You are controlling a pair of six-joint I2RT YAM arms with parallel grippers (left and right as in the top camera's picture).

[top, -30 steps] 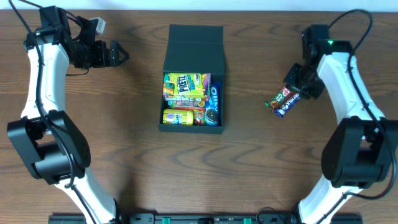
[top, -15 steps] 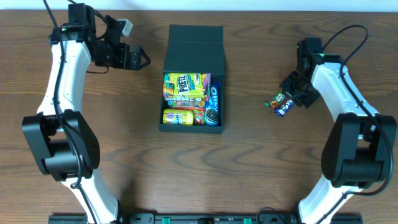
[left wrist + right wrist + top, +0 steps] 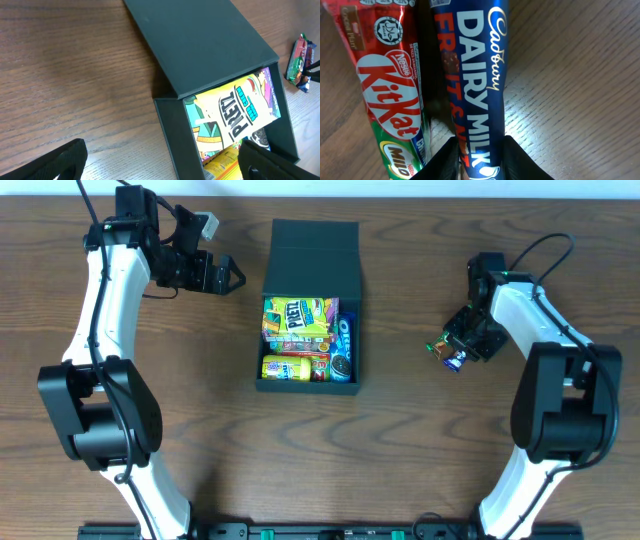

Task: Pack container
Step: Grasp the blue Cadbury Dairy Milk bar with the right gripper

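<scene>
**Overhead.** You have the container (image 3: 305,388) at the centre of the table (image 3: 420,460). Its lid (image 3: 313,245) is folded back and there are snack packets inside. The left gripper (image 3: 230,277) is just left of the lid, jaws spread wide, holding nothing. The right gripper (image 3: 458,348) is well to the container's right.

**Left wrist.** You see both fingers (image 3: 55,162) far apart. The container's wall and a Pretz packet (image 3: 235,107) lie ahead.

**Right wrist.** Your fingers (image 3: 445,155) are pinched narrowly on the Dairy Milk bar (image 3: 475,70). The KitKat bar (image 3: 385,85) is just beside it.
</scene>
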